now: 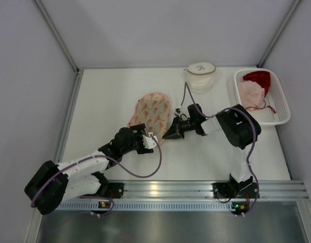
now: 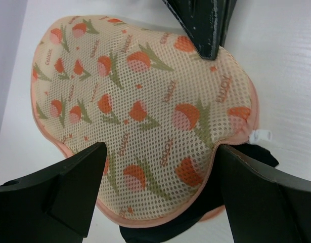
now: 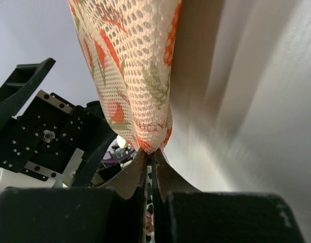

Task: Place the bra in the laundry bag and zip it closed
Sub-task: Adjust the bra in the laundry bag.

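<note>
The laundry bag [image 1: 153, 110] is a cream mesh pouch with orange tulips, lying on the white table. In the left wrist view the bag [image 2: 140, 106] fills the frame. A black bra [image 2: 165, 230] sticks out under its near edge, and the white zipper pull [image 2: 260, 135] shows at the right. My left gripper [image 2: 161, 152] is open, with its fingers on either side of the bag's near end, which it is not holding. My right gripper [image 3: 151, 153] is shut on the bag's edge [image 3: 145, 76], at the bag's near right corner in the top view [image 1: 169, 134].
A white round mesh bag [image 1: 201, 76] stands at the back. A white basket [image 1: 281, 109] at the back right holds red and pink garments. The two grippers are close together near the table's middle.
</note>
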Controlling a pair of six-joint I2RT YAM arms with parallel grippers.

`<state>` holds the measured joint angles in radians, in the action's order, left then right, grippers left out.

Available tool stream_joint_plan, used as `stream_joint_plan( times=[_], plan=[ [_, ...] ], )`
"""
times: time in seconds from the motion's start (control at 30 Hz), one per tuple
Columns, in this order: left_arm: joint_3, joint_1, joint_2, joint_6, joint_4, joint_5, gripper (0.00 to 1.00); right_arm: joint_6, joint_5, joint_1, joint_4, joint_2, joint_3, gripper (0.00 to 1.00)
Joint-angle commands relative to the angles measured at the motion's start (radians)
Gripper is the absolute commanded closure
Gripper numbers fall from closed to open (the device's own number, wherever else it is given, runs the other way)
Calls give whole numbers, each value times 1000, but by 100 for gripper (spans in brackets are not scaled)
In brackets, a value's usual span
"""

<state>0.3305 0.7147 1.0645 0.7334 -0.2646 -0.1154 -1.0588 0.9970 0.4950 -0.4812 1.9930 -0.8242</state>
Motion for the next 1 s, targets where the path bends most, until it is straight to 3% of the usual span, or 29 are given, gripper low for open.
stream_joint_plan(
  times=[0.0, 0.3, 0.43, 0.57, 0.7, 0.77, 0.83, 0.97],
  plan=[
    [-5, -4, 52, 9, -194, -23, 8, 19, 57, 36, -16, -5, -21, 100],
    [18, -4, 234, 32, -347, -72, 10, -4, 111, 65, -25, 32, -47, 100],
    [28, -4, 232, 27, -352, -52, 10, 17, 101, 62, -2, 30, -52, 100],
    [24, -14, 16, 76, -172, -88, 9, 34, 88, 51, 27, 44, -61, 100],
    [31, -21, -205, 81, 175, -162, 8, 40, 81, 42, 33, 55, -73, 100],
    [28, -20, -294, 75, 258, -167, 8, 40, 81, 42, 32, 55, -76, 100],
    [28, -20, -331, 73, 362, -152, 8, 43, 83, 42, 33, 53, -78, 100],
    [24, -21, -356, 38, 412, -84, 8, 57, 81, 40, 49, 47, -78, 100]
  ],
)
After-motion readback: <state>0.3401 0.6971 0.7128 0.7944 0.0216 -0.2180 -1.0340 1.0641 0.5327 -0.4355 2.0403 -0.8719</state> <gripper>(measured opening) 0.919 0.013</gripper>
